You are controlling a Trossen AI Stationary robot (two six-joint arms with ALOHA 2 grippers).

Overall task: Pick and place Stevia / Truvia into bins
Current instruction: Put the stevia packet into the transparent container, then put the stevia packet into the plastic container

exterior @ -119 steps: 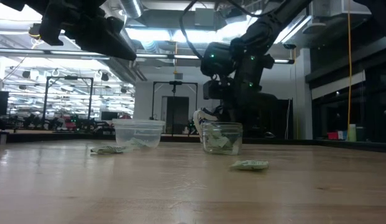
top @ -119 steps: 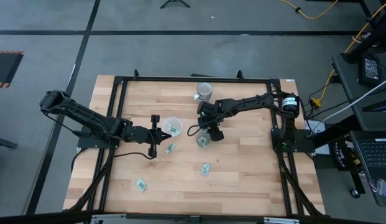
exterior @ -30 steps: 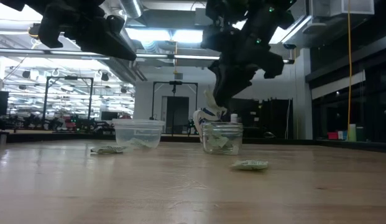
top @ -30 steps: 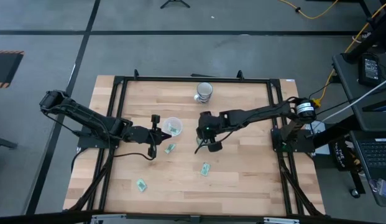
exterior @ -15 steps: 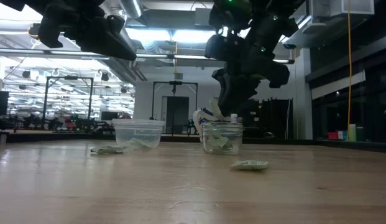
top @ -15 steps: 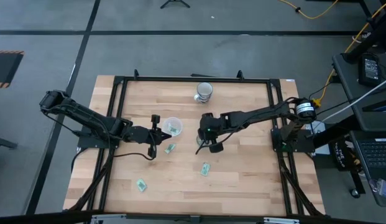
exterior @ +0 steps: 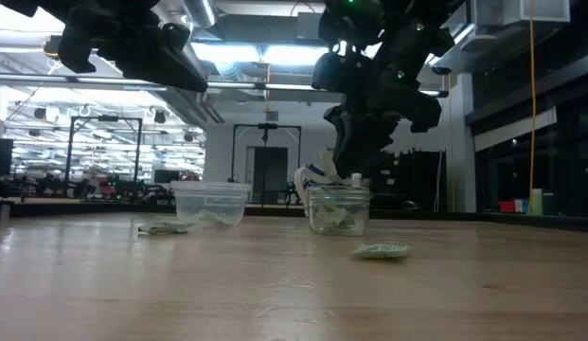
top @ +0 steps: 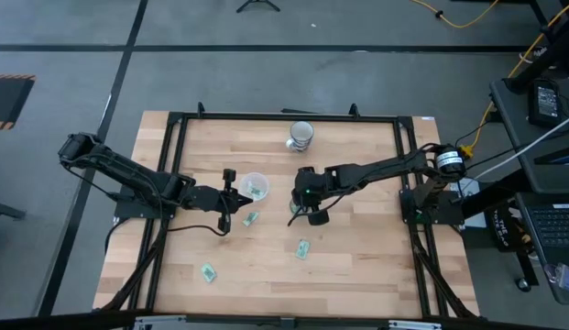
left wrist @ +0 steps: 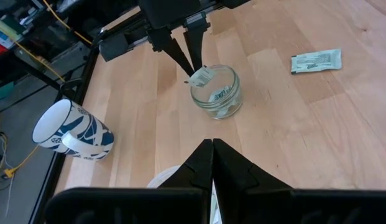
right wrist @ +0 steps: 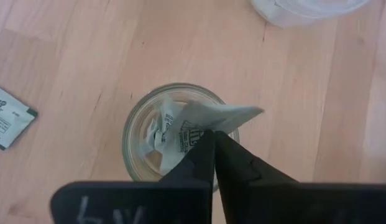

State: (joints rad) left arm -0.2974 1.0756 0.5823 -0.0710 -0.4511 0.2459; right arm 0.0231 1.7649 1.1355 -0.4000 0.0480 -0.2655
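My right gripper (right wrist: 212, 134) hangs over the narrow clear glass cup (exterior: 338, 208), shut on a Stevia packet (left wrist: 202, 76) at the cup's mouth. Other packets lie inside this cup. The wider translucent cup (top: 254, 185) stands to its left, also with packets in it. My left gripper (top: 238, 195) is shut on nothing and hovers by that cup's left rim. Loose packets lie flat on the table at the near side: one (top: 251, 219), another (top: 303, 248) and a third (top: 208, 271). My right gripper pinches the packet between its two fingers, by one edge (right wrist: 202, 129). The fingers point down from above. The packet sits tilted over the glass cup's mouth, with a free corner (right wrist: 253, 112) reaching out past the rim.
A blue-and-white mug (left wrist: 74, 130) stands toward the table's far edge, behind the cups. A black frame (top: 174, 128) runs around the wooden tabletop. Open tabletop lies at the near side and to the right of the glass cup.
My right gripper has come up a little over the glass cup with the packet and has tipped more upright. The packet now hangs closer to the cup's rim.
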